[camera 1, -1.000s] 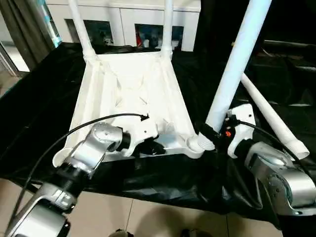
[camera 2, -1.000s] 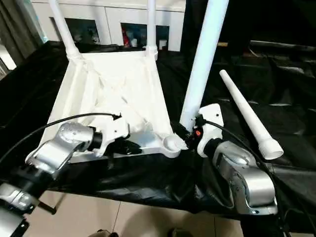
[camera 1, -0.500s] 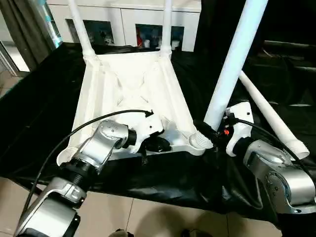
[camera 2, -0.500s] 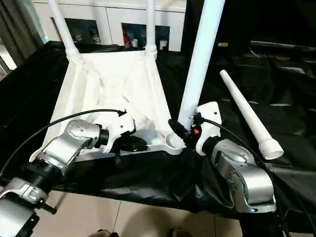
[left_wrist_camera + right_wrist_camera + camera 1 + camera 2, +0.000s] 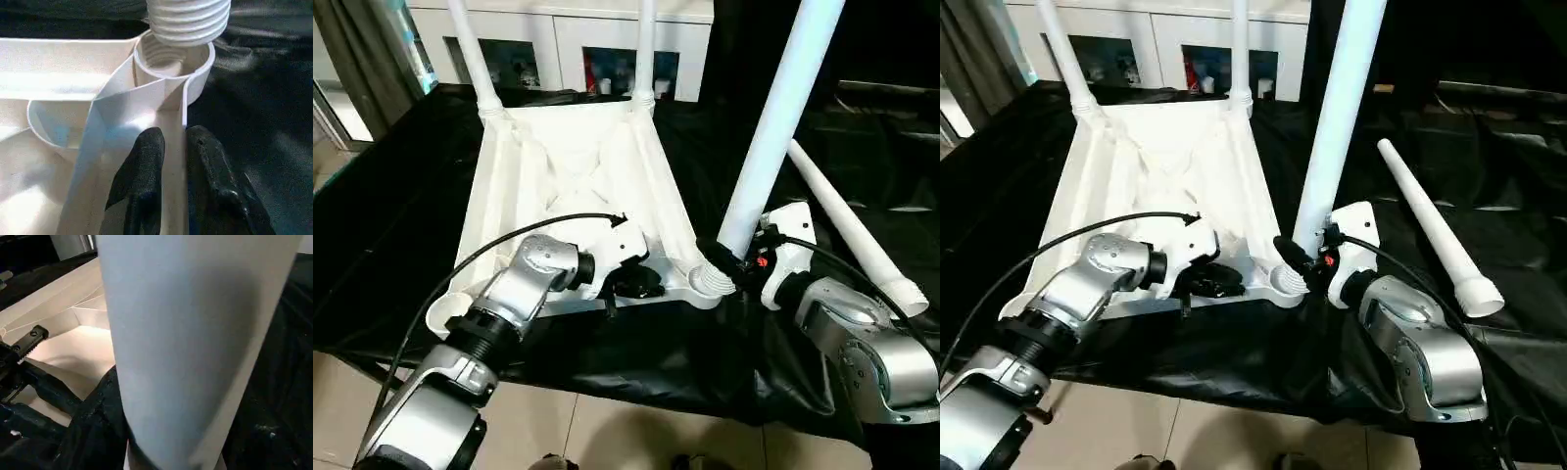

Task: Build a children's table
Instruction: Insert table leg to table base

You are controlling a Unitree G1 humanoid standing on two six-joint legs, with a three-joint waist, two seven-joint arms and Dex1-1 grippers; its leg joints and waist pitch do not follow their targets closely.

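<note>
The white table top [image 5: 568, 166] lies upside down on black cloth, ribs facing up. Two legs [image 5: 475, 59] [image 5: 646, 49] stand in its far corner sockets. My right gripper [image 5: 729, 262] is shut on a third leg [image 5: 773, 127], held nearly upright. That leg's threaded end [image 5: 188, 19] sits at the mouth of the near right socket [image 5: 171, 58], not sunk in. My left gripper [image 5: 636, 284] rests on the near rim just left of that socket, its black fingers [image 5: 142, 181] straddling the thin rim wall. The fourth leg [image 5: 852, 230] lies loose on the cloth to the right.
The black cloth [image 5: 391, 196] covers the work surface and hangs over its near edge above a tiled floor [image 5: 607, 431]. A white cabinet [image 5: 568, 39] stands behind the table. The near left socket [image 5: 445, 313] has nothing in it.
My left gripper has slid rightwards along the near rim, closer to the near right socket. The held leg has stayed over that socket and stands a touch more upright.
</note>
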